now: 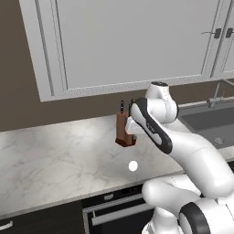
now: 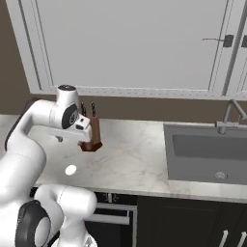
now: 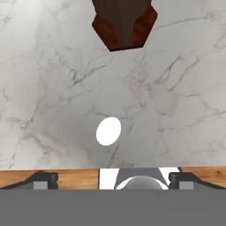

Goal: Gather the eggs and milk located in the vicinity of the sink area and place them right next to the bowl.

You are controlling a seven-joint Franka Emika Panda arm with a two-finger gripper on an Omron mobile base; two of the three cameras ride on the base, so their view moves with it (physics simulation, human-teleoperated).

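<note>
My fingers [image 3: 44, 180] spread wide, holding nothing, above the egg [image 3: 108, 131] on the counter [image 3: 176, 110], knife block [image 3: 125, 24] beyond.

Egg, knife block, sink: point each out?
egg [image 3: 108, 131], hand view, centre of its white shell, lying on the marble counter.
knife block [image 1: 124, 132], left base view, brown wooden side face.
sink [image 2: 207, 147], right base view, dark grey inner back wall of the basin.

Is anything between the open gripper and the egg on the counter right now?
Nothing visible. In the hand view the egg lies alone on bare marble counter just beyond the fingertips. The knife block stands farther off, past the egg.
</note>
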